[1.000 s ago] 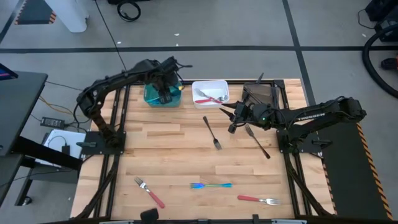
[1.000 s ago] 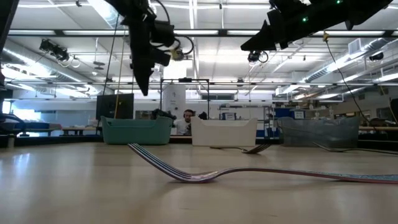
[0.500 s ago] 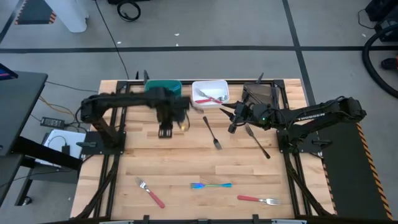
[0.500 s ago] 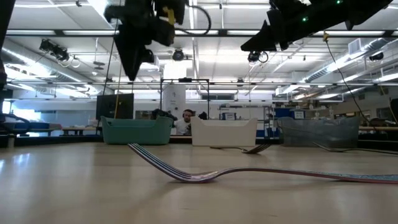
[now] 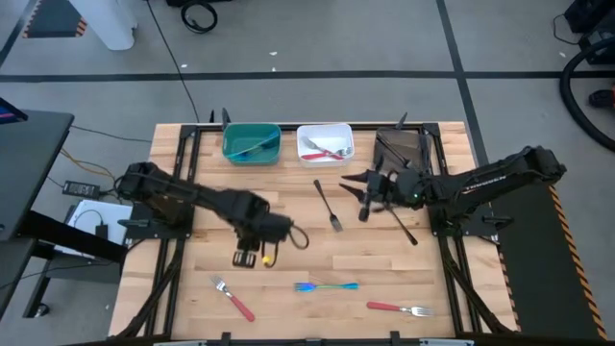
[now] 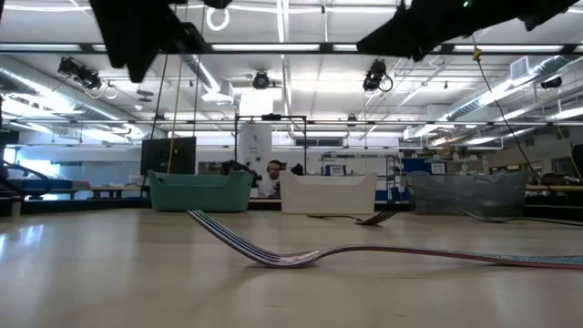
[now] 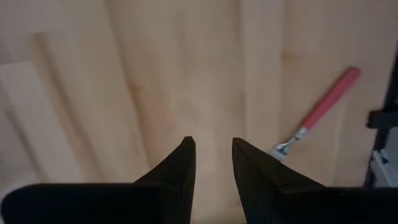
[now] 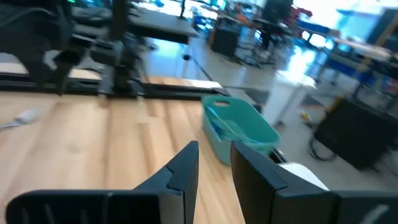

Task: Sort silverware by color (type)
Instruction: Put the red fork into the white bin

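The left claw (image 5: pixel 244 259) hangs over the bare worktop (image 5: pixel 288 207) with its fingers a little apart and nothing in them; the right claw (image 5: pixel 364 195) is moving, also empty and a little open, by a dark fork (image 5: pixel 328 205). The nearest red fork (image 5: pixel 232 296) lies just beyond the left claw. I think it should move level over the red handle first, then drop straight down and pinch its middle, though the wrist view is blurry.

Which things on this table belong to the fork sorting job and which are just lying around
Part of the job:
- red-handled forks on the near boards
- blue-teal fork
- dark forks
- teal bin, white bin, dark bin
- left gripper, right gripper, both empty

Just lying about:
- cables and a white box beside the table
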Controlling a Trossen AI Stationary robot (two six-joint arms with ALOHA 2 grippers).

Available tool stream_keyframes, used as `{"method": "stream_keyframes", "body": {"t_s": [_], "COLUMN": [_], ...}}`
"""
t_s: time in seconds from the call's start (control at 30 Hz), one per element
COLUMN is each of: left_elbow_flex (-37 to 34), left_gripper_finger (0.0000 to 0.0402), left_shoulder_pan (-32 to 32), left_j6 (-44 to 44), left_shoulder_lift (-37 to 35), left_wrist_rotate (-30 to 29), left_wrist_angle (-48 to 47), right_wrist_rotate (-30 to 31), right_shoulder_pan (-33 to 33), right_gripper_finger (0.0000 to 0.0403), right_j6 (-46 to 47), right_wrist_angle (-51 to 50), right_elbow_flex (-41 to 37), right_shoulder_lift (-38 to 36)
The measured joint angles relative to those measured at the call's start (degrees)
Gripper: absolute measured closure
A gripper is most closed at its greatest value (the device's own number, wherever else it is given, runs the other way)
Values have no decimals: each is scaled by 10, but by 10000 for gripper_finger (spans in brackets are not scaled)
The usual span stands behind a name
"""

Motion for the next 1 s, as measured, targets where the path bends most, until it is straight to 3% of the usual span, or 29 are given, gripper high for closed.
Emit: {"method": "stream_keyframes", "body": {"t_s": [0.3, 0.5, 0.73, 1.0], "left_elbow_flex": [-1, -48, -106, -159], "left_gripper_finger": [297, 297, 297, 297], "left_shoulder_pan": [-107, -175, -241, -307], "left_j6": [-161, -287, -373, -389], "left_shoulder_lift": [0, 1, 1, 1], "left_wrist_rotate": [-18, -35, -35, -35], "left_wrist_angle": [31, 43, 128, 217], "right_wrist_rotate": [0, 0, 0, 0], "right_shoulder_pan": [70, 92, 117, 151], "right_gripper_finger": [301, 301, 301, 301], "right_j6": [-11, 35, 87, 95], "right_wrist_angle": [-9, -41, -53, -61], "right_elbow_flex": [0, 0, 0, 0], "right_shoulder_lift": [-10, -10, -10, -10]}}
